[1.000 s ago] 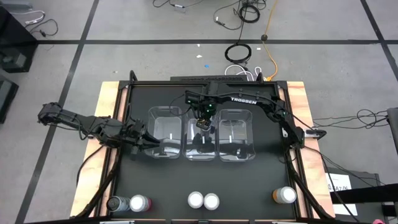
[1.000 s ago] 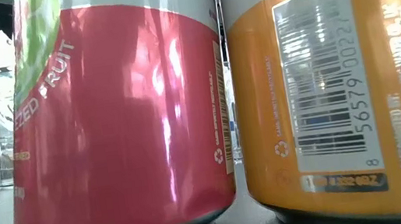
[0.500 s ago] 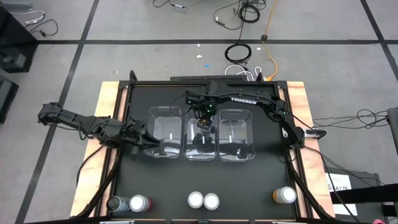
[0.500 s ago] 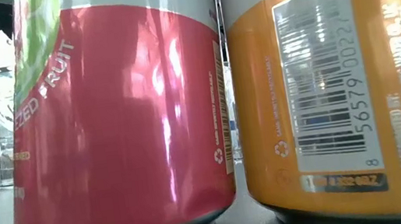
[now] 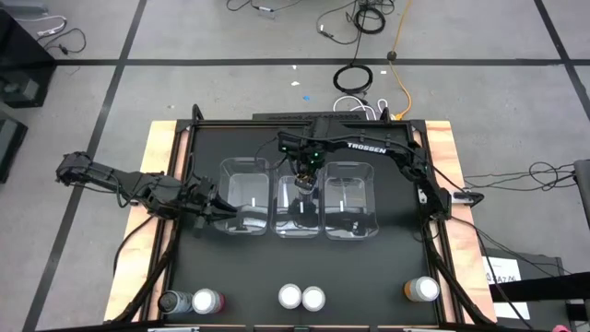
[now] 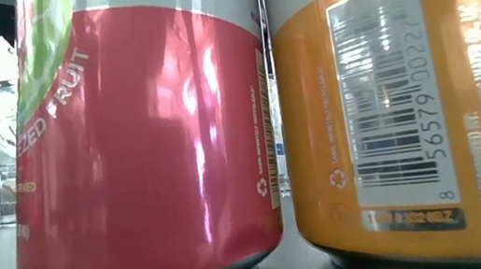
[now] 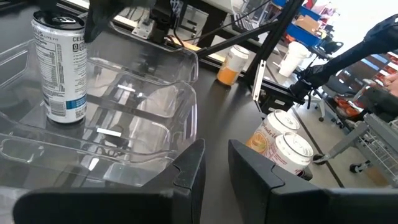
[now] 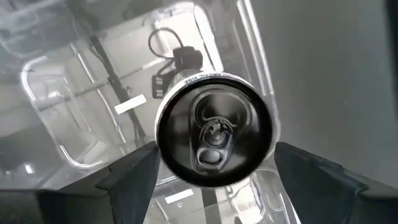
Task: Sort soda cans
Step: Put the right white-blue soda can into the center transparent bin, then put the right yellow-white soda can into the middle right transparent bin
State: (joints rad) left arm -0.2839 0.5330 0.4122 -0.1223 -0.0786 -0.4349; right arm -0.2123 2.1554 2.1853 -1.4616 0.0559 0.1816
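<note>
A silver-grey soda can [image 7: 58, 67] stands upright on the floor of the middle clear bin [image 5: 299, 234]. My right gripper [image 5: 302, 178] hangs over it, pointing down and open, with a finger on either side of the can's round top [image 8: 214, 134]. My left gripper [image 5: 221, 210] waits level beside the left bin [image 5: 241, 228], its fingers [image 7: 189, 171] a narrow gap apart with nothing between them. Along the near edge stand a dark can [image 5: 173, 302], a pink-red can [image 5: 206, 301], a pink-red [image 6: 137, 139] and orange [image 6: 406, 102] pair, and an orange can [image 5: 423, 290]. My right gripper comes from above, pointing down, and its fingers [image 8: 134, 174] stand on either side of the silver-grey can's upper wall [image 8: 163, 155]. Whether they touch it I cannot tell, since the can's top hides the inner faces. The can stands upright on the bin's floor.
The right bin [image 5: 350, 231] and the left bin hold no can. Dark bare tabletop [image 5: 369, 267] lies between the bins and the row of cans at the near edge. Cables and stands show on the floor beyond the table.
</note>
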